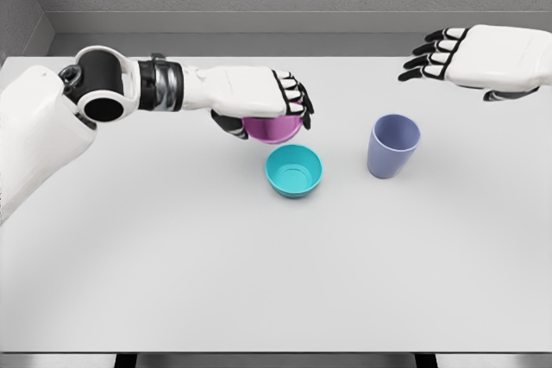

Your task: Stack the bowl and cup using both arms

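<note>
The purple bowl (274,129) sits clamped in the left hand (259,96), held just behind and above the teal bowl (293,170); the cup (393,146) stands to the right (nearer the right hand (470,56), fingers spread, holding nothing).

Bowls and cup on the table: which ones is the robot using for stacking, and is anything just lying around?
For the job:
- purple bowl, gripped by the left hand
- teal bowl
- blue cup
- right hand, open above the table

Just lying about:
- nothing visible
</note>
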You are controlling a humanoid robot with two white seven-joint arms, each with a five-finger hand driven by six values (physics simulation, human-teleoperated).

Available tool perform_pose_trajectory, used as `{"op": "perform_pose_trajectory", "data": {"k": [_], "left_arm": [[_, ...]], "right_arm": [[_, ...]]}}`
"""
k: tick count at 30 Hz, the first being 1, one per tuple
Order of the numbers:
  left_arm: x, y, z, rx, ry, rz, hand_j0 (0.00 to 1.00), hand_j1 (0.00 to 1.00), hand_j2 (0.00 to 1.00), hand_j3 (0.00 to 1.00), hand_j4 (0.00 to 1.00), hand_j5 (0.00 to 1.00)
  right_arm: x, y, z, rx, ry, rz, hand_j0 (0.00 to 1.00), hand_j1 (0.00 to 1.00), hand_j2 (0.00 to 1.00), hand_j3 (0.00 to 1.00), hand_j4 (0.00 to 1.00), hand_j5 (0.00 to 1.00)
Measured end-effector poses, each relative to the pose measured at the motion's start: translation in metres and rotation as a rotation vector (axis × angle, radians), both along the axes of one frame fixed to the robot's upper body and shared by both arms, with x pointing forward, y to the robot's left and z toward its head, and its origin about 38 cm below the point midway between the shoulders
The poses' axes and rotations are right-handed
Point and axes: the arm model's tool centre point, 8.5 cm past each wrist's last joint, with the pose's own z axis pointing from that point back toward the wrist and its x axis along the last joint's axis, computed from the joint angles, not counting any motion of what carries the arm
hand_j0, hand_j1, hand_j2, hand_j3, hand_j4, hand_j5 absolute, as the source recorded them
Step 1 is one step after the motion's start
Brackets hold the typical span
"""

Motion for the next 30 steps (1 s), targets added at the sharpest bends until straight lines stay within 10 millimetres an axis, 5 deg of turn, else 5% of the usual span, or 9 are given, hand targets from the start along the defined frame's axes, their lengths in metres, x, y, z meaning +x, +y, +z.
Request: {"op": "perform_pose_trajectory", "data": {"k": [13,30], "left_arm": [[-0.016,-0.026,-0.023,0.029,0.041,-0.073,0.62,0.62,0.62,0.62,0.62,0.62],[-0.008,-0.021,-0.040,0.044,0.085,-0.037,0.66,0.66,0.66,0.66,0.66,0.66]], "right_arm": [[-0.002,-0.005,0.004,-0.011,-0.009,-0.010,1.00,1.00,1.00,1.00,1.00,1.00],[-0.003,-0.006,0.004,-0.018,-0.006,-0.011,1.00,1.00,1.00,1.00,1.00,1.00]]}}
